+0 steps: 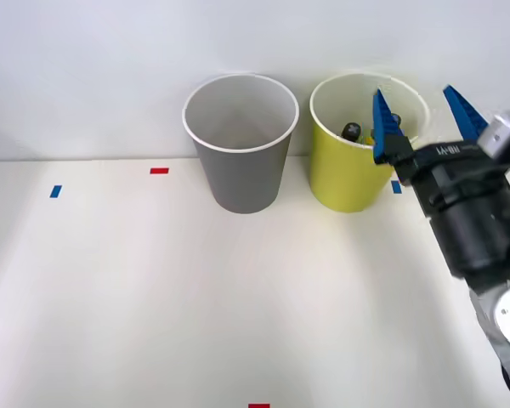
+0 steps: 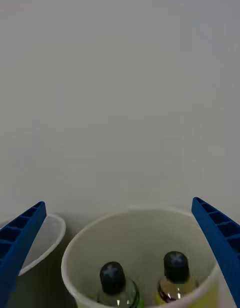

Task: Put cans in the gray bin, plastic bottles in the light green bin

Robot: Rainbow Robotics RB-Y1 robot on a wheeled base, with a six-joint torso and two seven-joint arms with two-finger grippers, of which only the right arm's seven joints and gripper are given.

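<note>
Right gripper (image 1: pixel 425 115) hangs spread wide and empty above the green bin (image 1: pixel 344 183), toward its 3 o'clock rim. Two bottles (image 2: pixel 142 280) stand inside, black caps up: one at 8 o'clock, one at 4 in the wrist view. The gray bin (image 1: pixel 240 174) sits just beside, at 9 o'clock from the green one, and looks empty from the front. No cans on the table (image 1: pixel 153 297). Both fingers are well above the rim now; lower down, a careless pull toward 6 could clip it and tip the light bin, spilling both.
</note>
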